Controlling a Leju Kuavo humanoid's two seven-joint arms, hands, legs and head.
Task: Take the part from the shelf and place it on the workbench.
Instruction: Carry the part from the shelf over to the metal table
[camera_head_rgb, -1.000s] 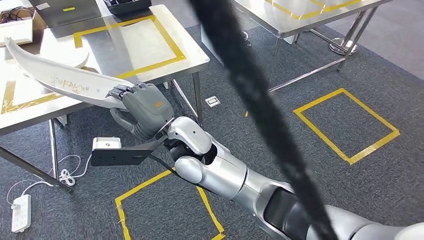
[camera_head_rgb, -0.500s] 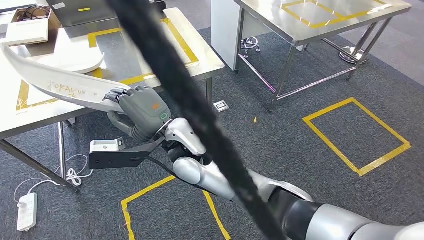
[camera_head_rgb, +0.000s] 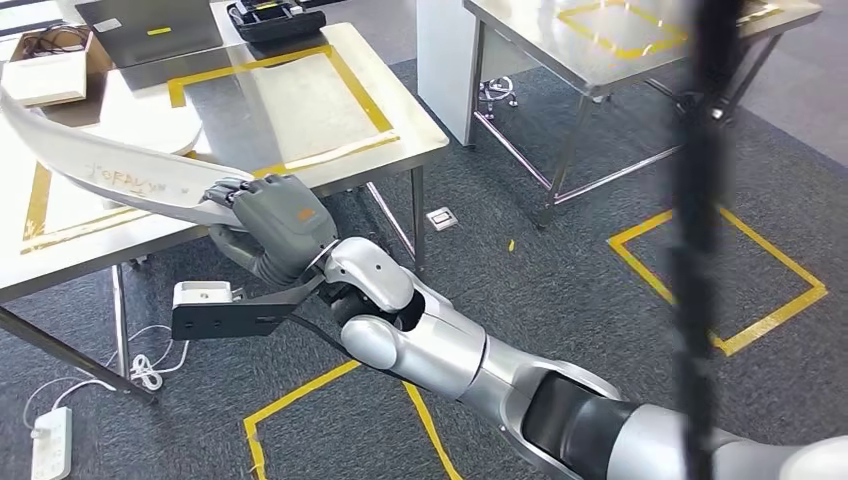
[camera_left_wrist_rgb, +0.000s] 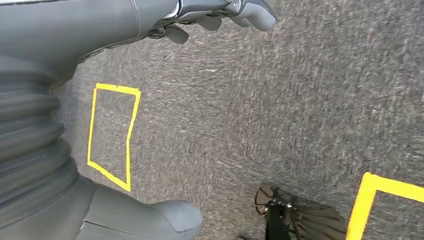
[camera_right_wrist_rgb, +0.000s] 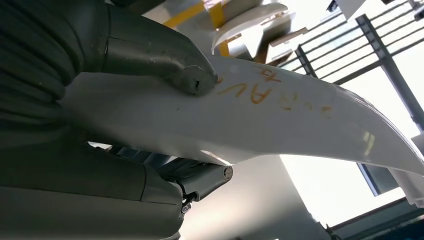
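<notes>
1. Right hand (camera_head_rgb: 280, 225) grips one end of the long curved white part (camera_head_rgb: 110, 175). Fingers (camera_head_rgb: 228, 190) wrap over the top edge; in the right wrist view the thumb (camera_right_wrist_rgb: 165, 62) presses the part's face just beside orange handwriting (camera_right_wrist_rgb: 260, 92), and the other fingers (camera_right_wrist_rgb: 200, 177) curl under it.
2. The part runs out from the fingers, raised over the near edge of the steel surface (camera_head_rgb: 400, 125). Whether its far end touches the surface, cannot tell.
3. Beyond the fingertips on the same surface: a yellow tape rectangle (camera_head_rgb: 350, 85), another white curved piece (camera_head_rgb: 140, 125), a cardboard box (camera_head_rgb: 55, 65), a dark laptop-like slab (camera_head_rgb: 150, 25) and a black tray (camera_head_rgb: 275, 18).
4. Left hand (camera_left_wrist_rgb: 220, 17) hangs over grey carpet (camera_left_wrist_rgb: 280, 100); fingers loosely bent, apart from the thumb (camera_left_wrist_rgb: 165, 217), nothing in them.
5. Yellow tape square (camera_left_wrist_rgb: 112, 135) on the carpet between the left fingers and thumb in the wrist view.
6. Below the right fingers: a black bracket (camera_head_rgb: 235, 315) at the wrist, a white power strip (camera_head_rgb: 50, 445) and cable (camera_head_rgb: 145, 365) on the floor.
7. A blurred black cable (camera_head_rgb: 700, 200) hangs close to the head camera.
8. A second steel table (camera_head_rgb: 610, 40) stands well off from the right fingers.
</notes>
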